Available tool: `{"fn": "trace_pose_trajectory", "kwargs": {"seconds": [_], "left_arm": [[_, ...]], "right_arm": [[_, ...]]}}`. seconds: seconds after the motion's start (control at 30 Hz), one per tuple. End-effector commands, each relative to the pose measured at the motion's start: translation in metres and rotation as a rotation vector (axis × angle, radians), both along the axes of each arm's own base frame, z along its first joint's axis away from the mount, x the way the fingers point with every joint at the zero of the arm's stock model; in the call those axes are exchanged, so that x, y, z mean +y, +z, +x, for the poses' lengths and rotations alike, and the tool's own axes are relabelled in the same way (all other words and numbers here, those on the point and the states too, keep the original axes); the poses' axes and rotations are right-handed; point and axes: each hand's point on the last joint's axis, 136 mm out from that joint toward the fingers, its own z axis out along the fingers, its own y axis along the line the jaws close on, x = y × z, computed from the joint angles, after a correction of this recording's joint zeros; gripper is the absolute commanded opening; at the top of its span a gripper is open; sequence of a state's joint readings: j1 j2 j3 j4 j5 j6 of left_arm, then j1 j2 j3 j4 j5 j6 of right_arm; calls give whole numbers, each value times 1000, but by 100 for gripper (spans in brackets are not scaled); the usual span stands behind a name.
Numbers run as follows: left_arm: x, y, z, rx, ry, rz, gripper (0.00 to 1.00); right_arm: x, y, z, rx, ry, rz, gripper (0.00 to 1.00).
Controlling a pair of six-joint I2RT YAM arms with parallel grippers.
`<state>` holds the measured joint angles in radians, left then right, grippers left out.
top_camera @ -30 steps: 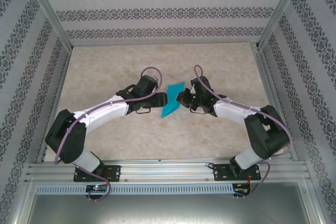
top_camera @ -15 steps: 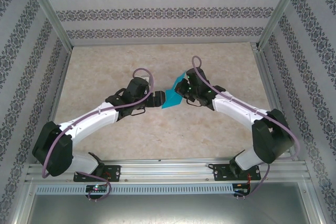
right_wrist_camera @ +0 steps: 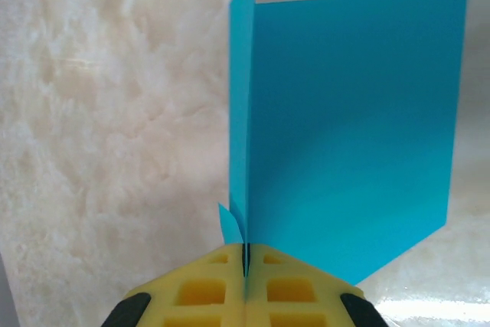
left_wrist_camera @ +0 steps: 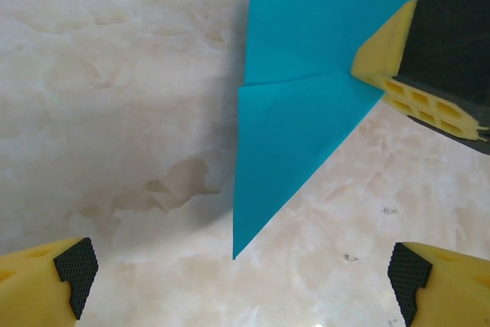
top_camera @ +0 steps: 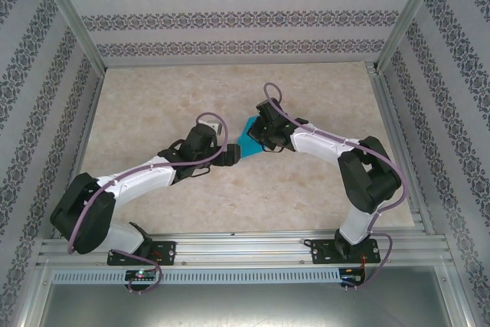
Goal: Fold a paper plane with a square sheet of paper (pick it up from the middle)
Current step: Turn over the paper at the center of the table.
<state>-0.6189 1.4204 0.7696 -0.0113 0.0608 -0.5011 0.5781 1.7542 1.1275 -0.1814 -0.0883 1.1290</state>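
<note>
The square sheet of paper is teal and stands folded into a pointed paper plane (top_camera: 246, 131) with layered wings, near the table's middle. My right gripper (right_wrist_camera: 245, 264) is shut on its folded edge, and the wing (right_wrist_camera: 344, 128) spreads flat to the right of the crease. In the left wrist view the paper plane (left_wrist_camera: 291, 128) points its tip toward me, with the right gripper's yellow finger (left_wrist_camera: 387, 55) clamped on its side. My left gripper (left_wrist_camera: 239, 285) is open just short of the tip, with nothing between its pads (left_wrist_camera: 73, 266). From above, the left gripper (top_camera: 236, 152) sits beside the right gripper (top_camera: 256, 139).
The marble-patterned table (top_camera: 153, 97) stretches bare around both arms. Patterned walls (top_camera: 230, 21) and aluminium frame posts (top_camera: 73, 17) close in the back and sides. A metal rail (top_camera: 245, 250) runs along the near edge.
My left gripper has opened and let go of the paper. The right arm has swung the held paper a little left and farther back, and its elbow has folded in.
</note>
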Motion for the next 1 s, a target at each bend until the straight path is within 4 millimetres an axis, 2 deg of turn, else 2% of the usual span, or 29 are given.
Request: {"fn": "trace_pose_trajectory", "kwargs": {"seconds": [0.0, 0.23, 0.33, 0.47, 0.63, 0.83, 0.97], "left_arm": [[-18, 6, 10, -95, -107, -10, 100], [-37, -13, 9, -220, -233, 64, 94], [-41, -14, 8, -329, -287, 101, 93], [-39, -26, 15, -342, -329, 212, 93], [-46, -30, 22, -428, -374, 247, 92], [-56, -33, 26, -489, -418, 239, 84], [-61, -42, 26, -476, -448, 244, 73]], "right_arm": [[-18, -11, -6, 53, -98, -29, 0], [-34, -18, -21, 114, -216, -30, 2], [-27, -19, -18, 138, -205, -12, 2], [-10, -15, -11, 155, -155, 33, 2], [1, -17, -5, 190, -126, 66, 3], [3, -21, -1, 221, -125, 78, 3], [3, -22, 1, 237, -127, 91, 4]]}}
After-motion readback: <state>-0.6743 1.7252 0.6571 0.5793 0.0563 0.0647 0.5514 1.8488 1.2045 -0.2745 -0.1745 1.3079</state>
